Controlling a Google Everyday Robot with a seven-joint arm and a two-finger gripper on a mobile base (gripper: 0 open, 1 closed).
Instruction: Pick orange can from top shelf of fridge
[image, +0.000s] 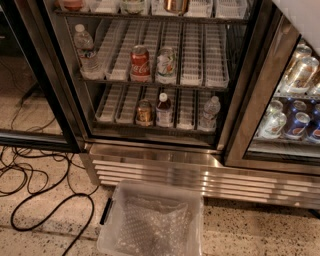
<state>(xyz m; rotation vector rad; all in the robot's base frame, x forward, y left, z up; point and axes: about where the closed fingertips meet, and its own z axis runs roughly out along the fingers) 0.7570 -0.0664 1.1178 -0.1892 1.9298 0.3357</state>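
The fridge (155, 161) stands open in front of me, with a steel frame and a louvred base. Its top shelf (150, 17) runs along the top edge of the view, with white ribbed lane trays on it. The orange can (176, 4) is held in my gripper in front of that shelf, right of the middle; only its lower part shows, cut off by the top edge. My gripper is out of view; only a white piece of my arm (302, 15) shows in the top right corner, to the right of the can.
A red Coca-Cola can (140, 62) and a water bottle (85, 50) stand on the middle shelf. An amber-brown can (144, 112) and bottles are on the lower one. A clear plastic bin (150, 222) sits on the floor in front. Black cables (40, 190) lie at left. Drinks (295, 110) show behind the glass door at right.
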